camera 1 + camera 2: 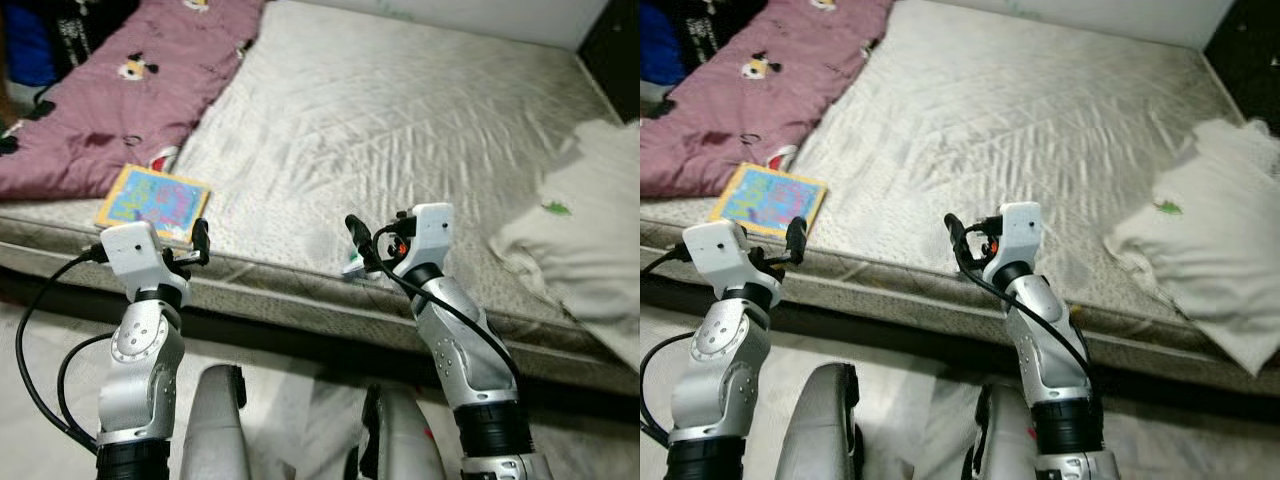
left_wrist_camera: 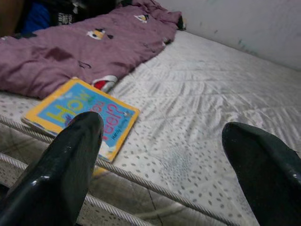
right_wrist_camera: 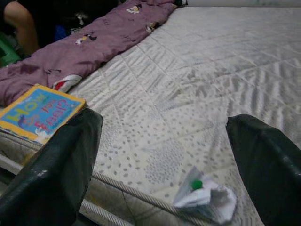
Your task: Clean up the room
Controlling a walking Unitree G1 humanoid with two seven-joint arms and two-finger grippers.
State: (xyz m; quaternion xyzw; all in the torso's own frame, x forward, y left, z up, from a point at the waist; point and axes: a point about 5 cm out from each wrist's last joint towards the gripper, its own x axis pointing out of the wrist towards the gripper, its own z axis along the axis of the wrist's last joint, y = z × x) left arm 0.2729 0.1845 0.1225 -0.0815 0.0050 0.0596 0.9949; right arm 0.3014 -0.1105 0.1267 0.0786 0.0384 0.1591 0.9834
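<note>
A colourful book (image 1: 153, 203) lies near the front edge of the mattress (image 1: 400, 130), beside a purple blanket (image 1: 130, 90). My left gripper (image 1: 198, 243) hovers at the bed edge just right of the book, open, with the book (image 2: 80, 115) past its one finger. A crumpled white wrapper with a green spot (image 3: 204, 197) lies at the mattress edge. My right gripper (image 1: 356, 238) stands open directly before it, with nothing between its fingers. In the eye views the right gripper partly hides the wrapper.
A white pillow (image 1: 590, 230) with a small green scrap on it lies at the right of the bed. Dark bags sit beyond the blanket at far left. Part of a person (image 3: 19, 23) shows past the blanket. Pale floor lies below the bed edge.
</note>
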